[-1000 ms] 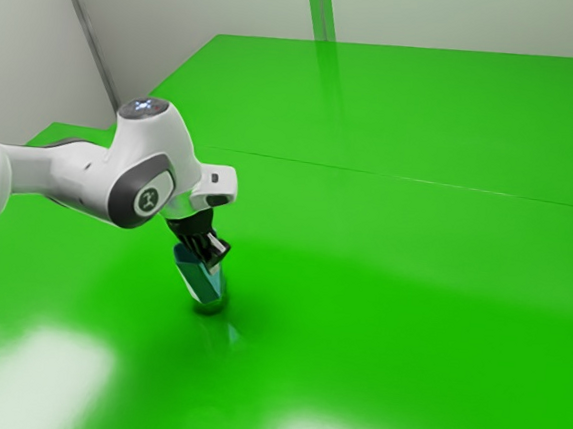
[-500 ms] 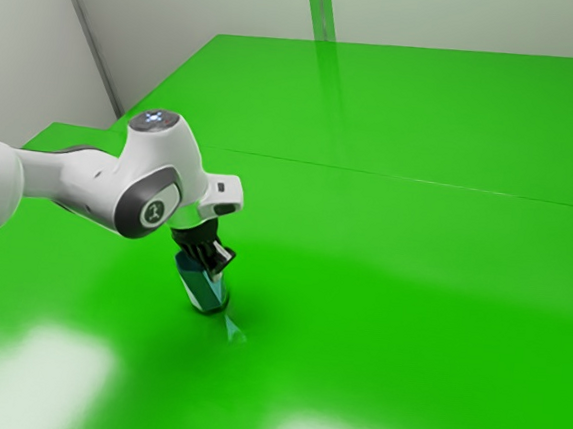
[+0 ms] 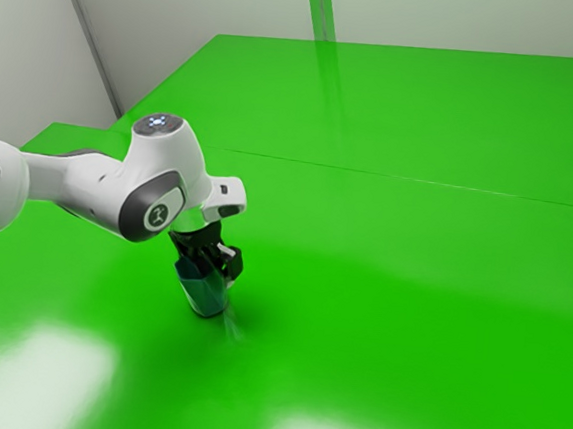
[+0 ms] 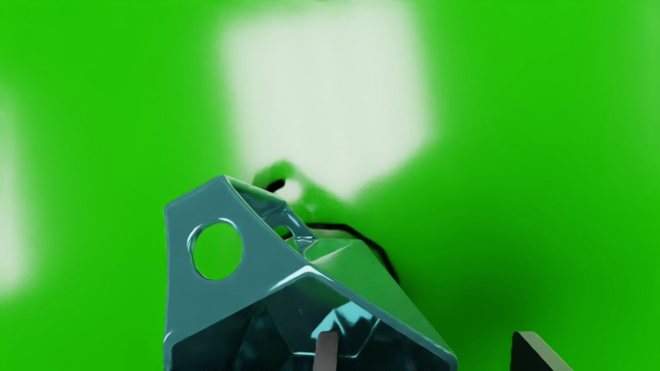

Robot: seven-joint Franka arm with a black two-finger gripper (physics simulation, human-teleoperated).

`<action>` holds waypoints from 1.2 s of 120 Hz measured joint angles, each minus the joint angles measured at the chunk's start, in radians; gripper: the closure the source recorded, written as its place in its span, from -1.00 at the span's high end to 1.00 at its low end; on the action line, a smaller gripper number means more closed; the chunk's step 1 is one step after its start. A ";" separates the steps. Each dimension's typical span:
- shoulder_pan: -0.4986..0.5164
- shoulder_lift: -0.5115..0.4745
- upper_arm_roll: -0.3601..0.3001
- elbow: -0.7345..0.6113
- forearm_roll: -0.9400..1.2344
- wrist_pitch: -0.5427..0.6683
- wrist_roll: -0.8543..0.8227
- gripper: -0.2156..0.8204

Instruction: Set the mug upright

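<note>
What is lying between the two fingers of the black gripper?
One wall of the faceted teal mug and a strip of bare green table lie between the fingers, as the wrist view shows.

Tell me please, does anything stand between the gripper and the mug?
Nothing visible stands between the gripper and the mug: one finger is over or inside its opening, the other beyond its rim.

A round emblem [image 3: 157, 216] marks the arm [image 3: 176, 157], but no words or numbers are legible.
</note>
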 joint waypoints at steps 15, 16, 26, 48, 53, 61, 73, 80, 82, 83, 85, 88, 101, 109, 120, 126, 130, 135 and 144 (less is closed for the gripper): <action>0.003 -0.045 0.000 0.003 -0.001 -0.003 -0.002 0.29; 0.003 -0.047 0.000 0.003 -0.001 -0.003 -0.003 0.30; 0.005 -0.064 -0.001 0.019 -0.003 -0.020 -0.004 0.38; 0.005 -0.059 -0.002 0.151 -0.013 -0.146 -0.009 0.48; 0.007 -0.055 -0.001 0.184 -0.014 -0.180 -0.011 0.49; 0.009 -0.048 0.000 0.231 -0.017 -0.234 -0.014 0.51; 0.009 -0.027 0.000 0.316 -0.020 -0.320 -0.023 0.52; 0.009 -0.014 0.000 0.362 -0.021 -0.368 -0.028 0.53; 0.010 -0.012 0.000 0.375 -0.021 -0.381 -0.029 0.53; 0.010 -0.011 0.000 0.380 -0.021 -0.387 -0.030 0.53; 0.010 -0.009 0.000 0.391 -0.021 -0.398 -0.031 0.53; 0.011 -0.007 0.000 0.406 -0.022 -0.414 -0.033 0.53; 0.016 0.003 0.001 0.472 -0.023 -0.481 -0.038 0.54; 0.021 0.014 0.001 0.512 -0.022 -0.523 -0.041 0.54; 0.029 0.028 0.001 0.567 -0.022 -0.577 -0.045 0.54; 0.033 0.037 0.001 0.601 -0.022 -0.606 -0.046 0.54; 0.034 0.044 0.001 0.624 -0.022 -0.626 -0.047 0.54; 0.037 0.050 0.001 0.647 -0.021 -0.649 -0.049 0.55; 0.040 0.057 0.002 0.683 -0.021 -0.683 -0.051 0.55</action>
